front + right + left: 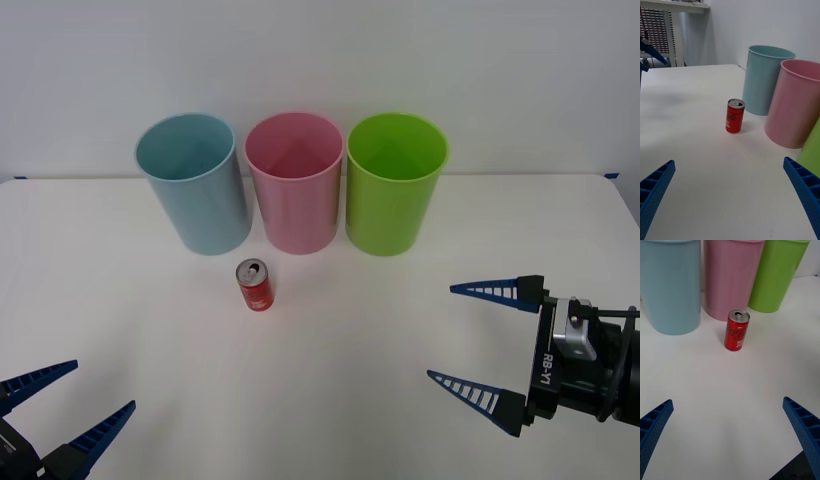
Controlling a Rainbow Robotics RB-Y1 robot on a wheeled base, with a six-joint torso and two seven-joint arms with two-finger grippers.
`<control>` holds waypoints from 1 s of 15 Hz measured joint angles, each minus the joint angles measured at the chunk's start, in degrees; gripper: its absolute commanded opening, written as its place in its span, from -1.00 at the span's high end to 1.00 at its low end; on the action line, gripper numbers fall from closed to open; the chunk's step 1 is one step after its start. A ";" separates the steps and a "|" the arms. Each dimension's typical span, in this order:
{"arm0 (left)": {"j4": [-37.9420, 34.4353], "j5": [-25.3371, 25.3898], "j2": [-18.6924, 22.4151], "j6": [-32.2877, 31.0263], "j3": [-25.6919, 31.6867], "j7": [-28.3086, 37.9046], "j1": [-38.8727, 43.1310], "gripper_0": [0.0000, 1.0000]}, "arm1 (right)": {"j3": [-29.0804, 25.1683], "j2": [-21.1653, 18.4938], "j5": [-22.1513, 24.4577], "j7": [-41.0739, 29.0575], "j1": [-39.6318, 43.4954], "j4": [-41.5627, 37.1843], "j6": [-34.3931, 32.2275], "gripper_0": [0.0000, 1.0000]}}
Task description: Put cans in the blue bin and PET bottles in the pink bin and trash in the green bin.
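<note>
A small red can (255, 285) (735, 116) (736, 330) stands upright on the white table, just in front of the gap between the blue bin (193, 182) (765, 79) (670, 285) and the pink bin (295, 180) (795, 102) (732, 275). The green bin (394, 182) (777, 273) (813, 150) stands to the right of the pink one. My left gripper (55, 405) (730, 442) is open at the near left corner, well short of the can. My right gripper (465, 340) (730, 195) is open at the right, its fingers pointing left toward the can, holding nothing.
The three bins stand in a row at the back of the white table (330, 370), close to the wall. In the right wrist view, shelving (658, 32) stands beyond the table's far edge.
</note>
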 measured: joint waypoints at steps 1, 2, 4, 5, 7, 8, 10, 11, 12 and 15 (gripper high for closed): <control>0.00 0.00 0.00 0.00 0.00 0.00 0.00 -1.00 | 0.00 0.00 0.00 0.00 0.00 0.00 0.00 -1.00; 0.00 0.00 0.00 0.00 0.00 0.00 0.00 -1.00 | 0.00 0.00 0.00 0.00 0.00 0.00 0.00 -1.00; -0.11 0.81 -0.24 -0.86 0.52 -0.41 -0.32 -1.00 | 0.00 0.00 0.00 0.00 0.00 0.00 0.00 -1.00; -0.03 1.76 -0.59 -2.14 1.34 -1.40 -0.74 -1.00 | 0.00 0.00 0.00 0.00 0.00 0.00 0.00 -1.00; 0.01 3.33 -0.87 -4.02 2.60 -3.63 -0.99 -1.00 | 0.00 0.00 0.00 0.00 0.00 0.00 0.00 -1.00; 0.12 3.87 -0.87 -3.97 2.60 -5.52 -0.91 -1.00 | 0.00 0.00 0.00 0.00 0.00 0.00 0.00 -1.00; 0.74 4.83 -0.88 -3.21 1.93 -8.25 -0.66 -1.00 | 0.00 0.00 0.00 0.00 0.00 0.00 0.00 -1.00; 1.49 5.77 -0.88 -2.52 1.26 -9.26 -0.47 -1.00 | 0.00 0.00 0.00 0.00 0.00 0.00 0.00 -1.00; 2.71 7.34 -0.88 -1.27 0.24 -11.40 -0.35 -1.00 | 0.00 0.00 0.00 0.00 0.00 0.00 0.00 -1.00; 6.16 10.84 -0.81 1.52 -1.85 -16.92 -1.05 -1.00 | 0.00 0.00 0.00 0.00 0.00 0.00 0.00 -1.00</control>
